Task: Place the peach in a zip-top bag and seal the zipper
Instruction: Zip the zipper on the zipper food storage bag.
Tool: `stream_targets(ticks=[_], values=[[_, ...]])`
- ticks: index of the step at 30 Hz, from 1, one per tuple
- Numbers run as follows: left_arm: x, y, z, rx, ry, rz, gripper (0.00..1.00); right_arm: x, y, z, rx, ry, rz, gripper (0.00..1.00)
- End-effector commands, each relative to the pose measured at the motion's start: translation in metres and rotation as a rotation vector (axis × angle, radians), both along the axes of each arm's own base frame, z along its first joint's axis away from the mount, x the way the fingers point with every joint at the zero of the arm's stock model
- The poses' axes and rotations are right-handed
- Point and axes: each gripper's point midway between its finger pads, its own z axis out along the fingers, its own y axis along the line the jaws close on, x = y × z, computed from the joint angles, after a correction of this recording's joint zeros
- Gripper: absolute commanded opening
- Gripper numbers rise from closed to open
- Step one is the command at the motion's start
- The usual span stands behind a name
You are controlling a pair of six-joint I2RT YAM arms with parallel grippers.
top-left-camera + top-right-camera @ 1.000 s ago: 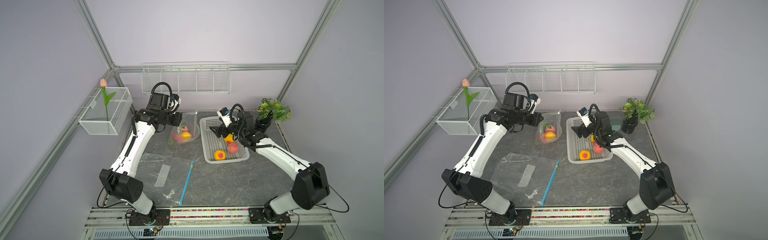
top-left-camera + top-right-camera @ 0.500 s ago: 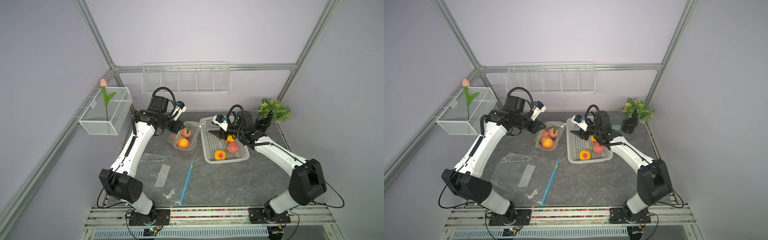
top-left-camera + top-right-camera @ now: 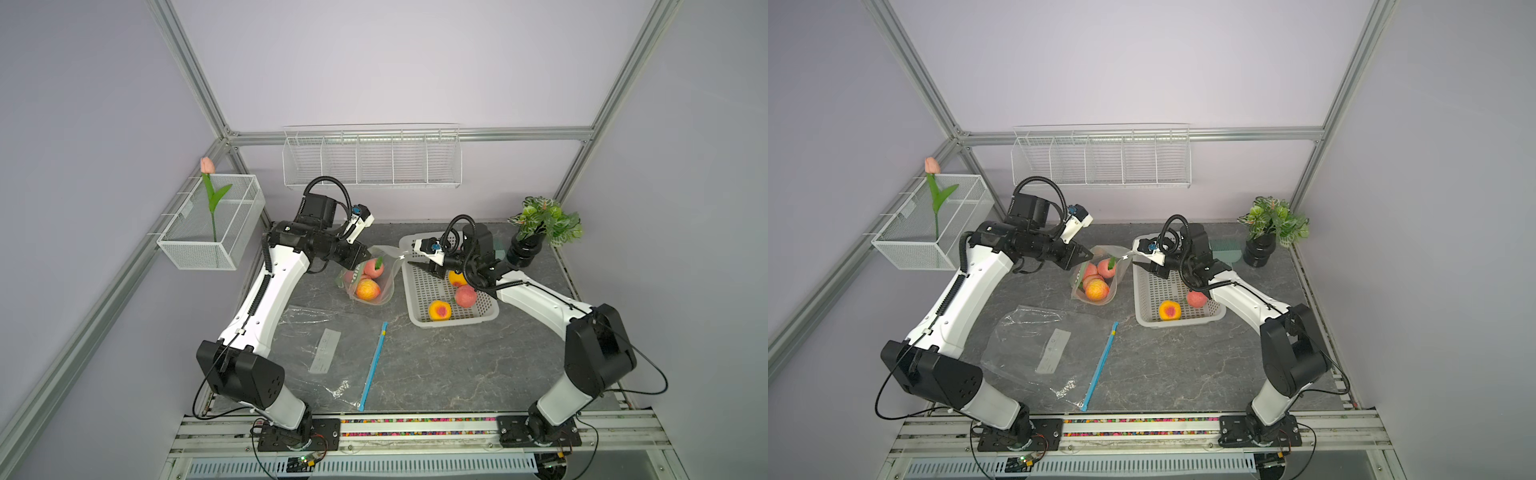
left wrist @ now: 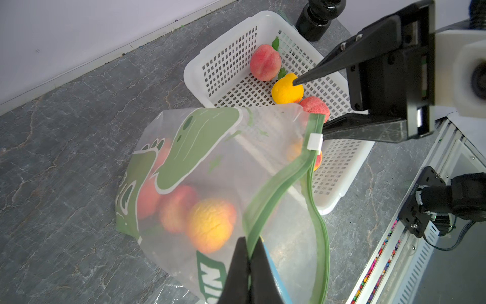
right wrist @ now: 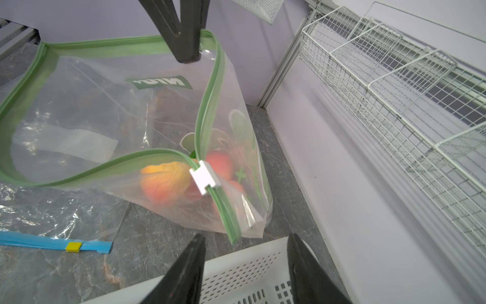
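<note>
Centre of both top views, just left of the white perforated plastic basket (image 3: 453, 322), sits the translucent zip-top bag (image 3: 388, 282) w/ green zipper strip & green print. It is slumped upright on the grey marble-look tabletop (image 3: 457, 374), mouth wide open. Inside are approx 4 peaches: a yellow-orange peach (image 3: 368, 289) lowest in frame, a pink-red peach (image 3: 373, 269) w/ green leaf above it, and 2 more partly hidden. L gripper (image 4: 249, 240), black fingers, comes in from upper left of frame & is clamped tight on the bag's green rim at the mouth's left end, that side lifted. Its white slider tab (image 4: 315, 142) sits at the opp. end, where the 2 zipper tracks meet; only a short stretch beyond it is zipped. R gripper (image 5: 246, 235) hovers over the basket's upper-left corner, pointing left at that zipped end, jaws roughly half apart, nothing gripped. L wrist view: one R fingertip is just beside the slider; contact, can't tell. Basket, right of centre, holds 4 more: a yellow red-blushed peach (image 3: 439, 310), a rosy peach (image 3: 465, 296), an orange peach (image 3: 456, 277) partly under the R arm & a pink-red peach w/ leaf at the back, hidden by that arm in the top views. Lower centre-left, a clear flat plastic bag (image 3: 303, 328) w/ blue zipper strip (image 3: 374, 365) lies on the top, apart from both grippers.
</note>
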Motion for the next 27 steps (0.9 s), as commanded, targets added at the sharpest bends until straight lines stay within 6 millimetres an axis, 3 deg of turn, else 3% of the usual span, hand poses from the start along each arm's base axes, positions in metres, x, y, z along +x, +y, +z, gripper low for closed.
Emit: stream_targets(ticks=[1, 9, 21, 24, 27], values=[[-0.009, -0.001, 0.007, -0.015, -0.02, -0.039, 0.0, 0.004, 0.011, 0.013, 0.005, -0.113, 0.024, 0.51], [-0.009, -0.003, 0.008, -0.026, -0.015, -0.044, 0.0, 0.006, 0.02, 0.017, 0.009, -0.144, 0.024, 0.43], [-0.008, -0.003, 0.009, -0.028, -0.018, -0.039, 0.0, 0.001, 0.021, 0.016, -0.008, -0.145, 0.044, 0.08], [-0.004, -0.001, 0.01, -0.022, -0.03, -0.017, 0.01, -0.006, 0.02, 0.018, -0.017, -0.123, 0.06, 0.07], [0.0, 0.002, 0.018, -0.021, -0.061, 0.01, 0.36, -0.012, 0.019, 0.022, -0.029, -0.08, 0.065, 0.07]])
